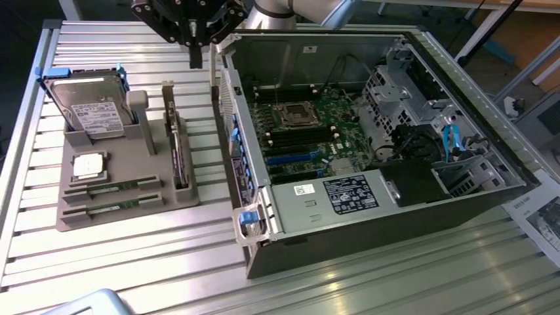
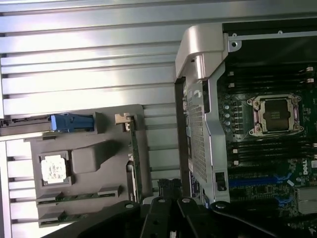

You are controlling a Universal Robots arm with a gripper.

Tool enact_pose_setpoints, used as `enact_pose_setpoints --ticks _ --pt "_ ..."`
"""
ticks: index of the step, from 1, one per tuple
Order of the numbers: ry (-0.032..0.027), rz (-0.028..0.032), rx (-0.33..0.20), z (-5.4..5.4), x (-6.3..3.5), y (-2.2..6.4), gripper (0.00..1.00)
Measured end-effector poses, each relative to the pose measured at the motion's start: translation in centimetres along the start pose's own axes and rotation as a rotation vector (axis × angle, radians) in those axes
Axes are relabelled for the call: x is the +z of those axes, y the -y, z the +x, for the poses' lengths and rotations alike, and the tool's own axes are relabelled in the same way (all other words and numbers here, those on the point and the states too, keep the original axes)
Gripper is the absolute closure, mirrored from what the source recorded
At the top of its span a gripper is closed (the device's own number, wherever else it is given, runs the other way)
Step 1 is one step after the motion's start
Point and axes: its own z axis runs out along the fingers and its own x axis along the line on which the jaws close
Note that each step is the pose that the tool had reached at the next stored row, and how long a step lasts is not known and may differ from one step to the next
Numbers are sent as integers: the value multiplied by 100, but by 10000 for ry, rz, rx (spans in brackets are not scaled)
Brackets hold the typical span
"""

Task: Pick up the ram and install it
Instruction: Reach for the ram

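Observation:
Two rams, thin green sticks, lie side by side in slots at the front of the grey holder tray [image 1: 131,164]: one ram [image 1: 112,189] and a second [image 1: 112,209] just in front of it. In the wrist view they are the ram [image 2: 79,195] and its twin [image 2: 54,216]. My gripper [image 1: 197,60] hangs high over the strip of table between the tray and the open computer case [image 1: 350,216]. Its dark fingers [image 2: 158,220] are shut with nothing between them, well away from the rams.
The tray also holds a hard drive [image 1: 92,108], a square silver processor chip [image 1: 89,165] and an upright dark expansion card [image 1: 180,157]. Inside the case, the motherboard shows a processor socket [image 1: 296,116] with memory slots [image 1: 293,139] beside it. The case's metal side wall [image 1: 229,111] rises right beside the gripper.

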Motion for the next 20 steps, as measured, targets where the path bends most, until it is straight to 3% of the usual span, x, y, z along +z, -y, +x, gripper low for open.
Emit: enact_pose_setpoints --ticks 17,20 --pt "0 0 -1 536 -15 41 90" --pt "0 0 -1 679 -19 52 90"
